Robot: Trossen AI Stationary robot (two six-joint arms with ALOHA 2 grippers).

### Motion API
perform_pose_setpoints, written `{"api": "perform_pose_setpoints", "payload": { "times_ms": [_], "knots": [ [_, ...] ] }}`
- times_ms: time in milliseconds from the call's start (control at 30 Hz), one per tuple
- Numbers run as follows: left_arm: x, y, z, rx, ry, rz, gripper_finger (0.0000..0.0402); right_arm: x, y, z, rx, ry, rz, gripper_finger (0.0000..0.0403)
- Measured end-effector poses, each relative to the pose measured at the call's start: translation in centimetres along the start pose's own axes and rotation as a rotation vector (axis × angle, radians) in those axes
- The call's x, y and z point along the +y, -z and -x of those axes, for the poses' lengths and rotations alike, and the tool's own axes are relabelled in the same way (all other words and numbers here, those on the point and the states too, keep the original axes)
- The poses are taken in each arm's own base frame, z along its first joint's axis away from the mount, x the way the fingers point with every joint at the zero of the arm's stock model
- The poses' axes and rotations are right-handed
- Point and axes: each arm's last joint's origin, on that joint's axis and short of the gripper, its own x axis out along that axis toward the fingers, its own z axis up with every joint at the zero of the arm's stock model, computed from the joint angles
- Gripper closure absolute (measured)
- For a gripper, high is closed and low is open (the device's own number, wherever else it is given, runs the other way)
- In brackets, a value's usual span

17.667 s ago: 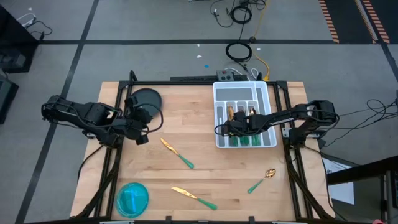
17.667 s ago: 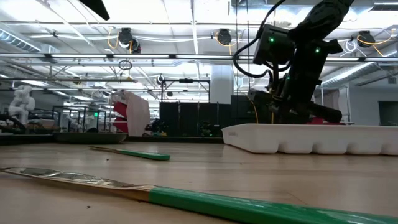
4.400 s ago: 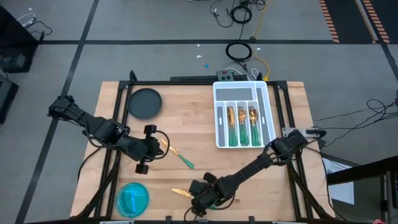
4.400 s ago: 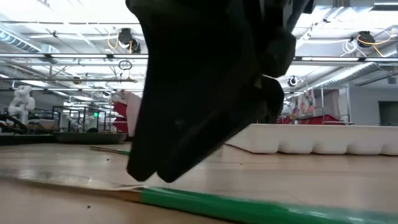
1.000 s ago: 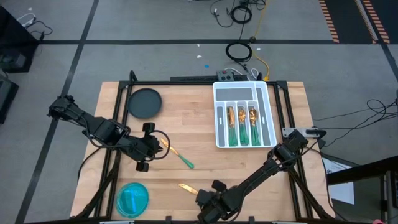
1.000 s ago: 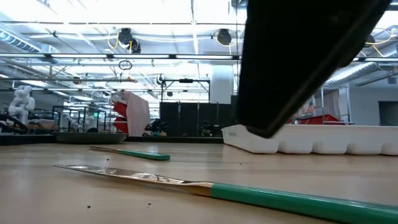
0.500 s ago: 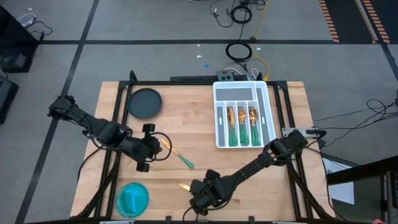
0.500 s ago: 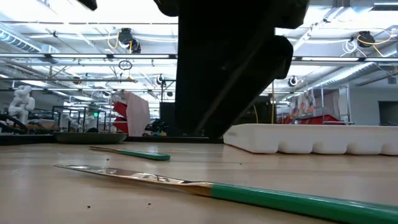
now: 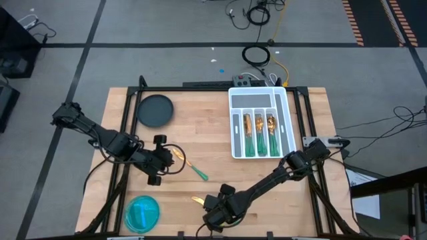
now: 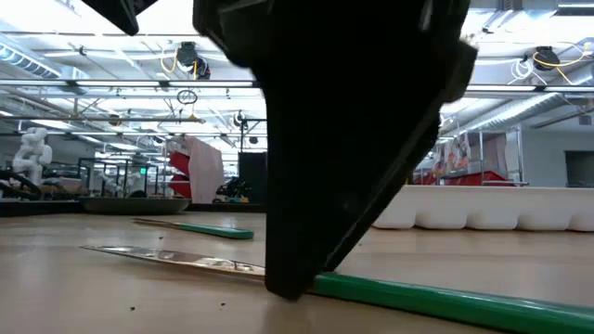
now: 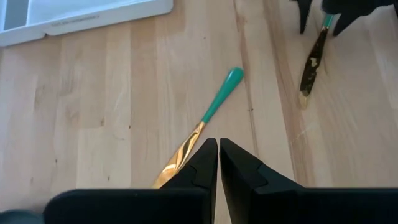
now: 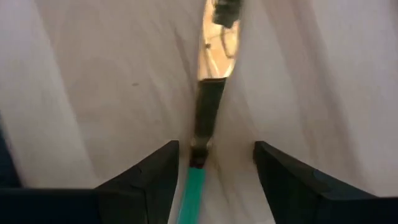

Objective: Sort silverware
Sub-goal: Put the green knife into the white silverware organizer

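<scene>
While left gripper (image 11: pixel 217 163) waits pinched shut over knife (image 11: pixel 200 126) mid-table, right gripper (image 12: pixel 211 168) has come back down at near edge, jaws spread wide astride knife (image 10: pixel 306 277), not yet gripping. Judgement: regrasp attempt, tray (image 9: pixel 235 100) drop pending.

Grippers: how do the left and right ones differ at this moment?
The left gripper is shut, poised over the gold end of the piece lying mid-table; the right gripper is open, its fingers straddling the knife near the front edge. The left arm reaches in from the table's left side, the right stretches diagonally across from the right. Both hover over loose green-handled silverware, and neither holds anything.
</scene>
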Motion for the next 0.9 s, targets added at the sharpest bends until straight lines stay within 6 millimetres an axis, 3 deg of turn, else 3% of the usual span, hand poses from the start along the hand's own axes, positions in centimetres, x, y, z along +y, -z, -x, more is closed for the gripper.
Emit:
{"api": "perform_pose_setpoints", "payload": {
  "times_ms": [200,467,733,900],
  "knots": [
    [0.0,0.0,0.0,-0.004,0.0,-0.001,0.0374,0.1,0.7,-1.6,0.056,0.005,-0.031,0.0215],
    [0.0,0.0,0.0,-0.006,-0.01,-0.007,0.0374,-0.3,1.1,-1.9,0.145,0.008,-0.019,0.0385],
    [0.0,0.0,0.0,-0.004,-0.012,-0.008,0.0374,-0.2,0.7,-1.6,0.148,-0.002,-0.058,0.04],
    [0.0,0.0,0.0,-0.004,-0.012,-0.008,0.0374,0.3,-0.2,0.0,0.118,0.016,-0.061,0.0401]
  ]
}}
